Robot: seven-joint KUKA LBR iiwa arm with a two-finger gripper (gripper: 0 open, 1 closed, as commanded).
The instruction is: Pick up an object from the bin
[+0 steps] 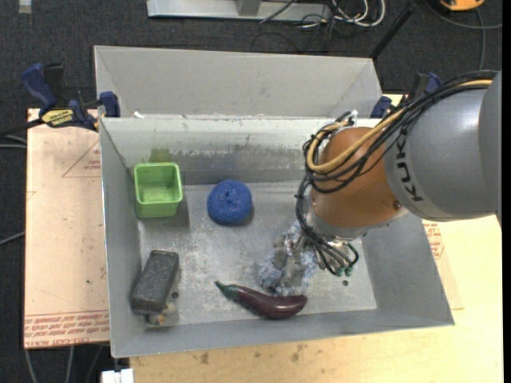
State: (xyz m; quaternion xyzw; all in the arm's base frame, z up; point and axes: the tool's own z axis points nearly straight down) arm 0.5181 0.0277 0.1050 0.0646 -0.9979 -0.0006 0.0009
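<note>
The arm (447, 158) reaches in from the right, its orange wrist cover low over the right half of the bin (120, 238). The jaws hang at the near-middle floor, over a small pale bluish thing (270, 276) just beyond a purple aubergine (267, 300) near the near wall. Whether they are open or closed I cannot tell. A green cup (157, 188), blue ball (230, 203) and grey block (154, 280) lie well apart on the left, with bare floor between them.

Dark carpet floor (72, 22) w/ cables (355, 2)
</note>
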